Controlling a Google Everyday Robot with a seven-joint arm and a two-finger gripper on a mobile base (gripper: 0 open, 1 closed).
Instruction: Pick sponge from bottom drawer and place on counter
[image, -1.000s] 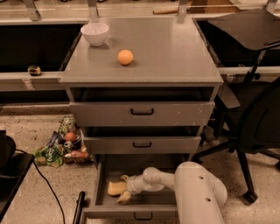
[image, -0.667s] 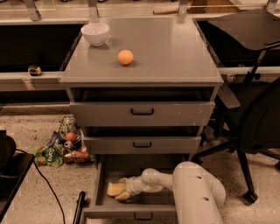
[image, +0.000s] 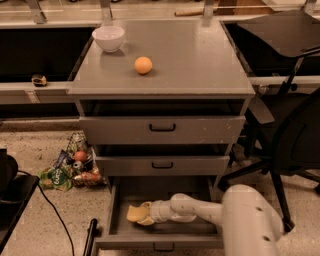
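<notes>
Down in the open bottom drawer (image: 114, 212), the gripper (image: 144, 214) has closed the wide gap it had a second ago and now clasps the right end of the sponge (image: 132, 213). The sponge sits tilted against the fingertips at the drawer's left side, and I can't tell if it is off the tray floor yet. To my eye the grasp is made, so what remains is the lift out and up to the counter (image: 200, 60).

Counting round: one sponge and one gripper on the single arm. Three grey drawers, with only the bottom one pulled well out. On the counter, one orange ball (image: 143, 65) and one white bowl (image: 108, 38), well apart from the free right half.
</notes>
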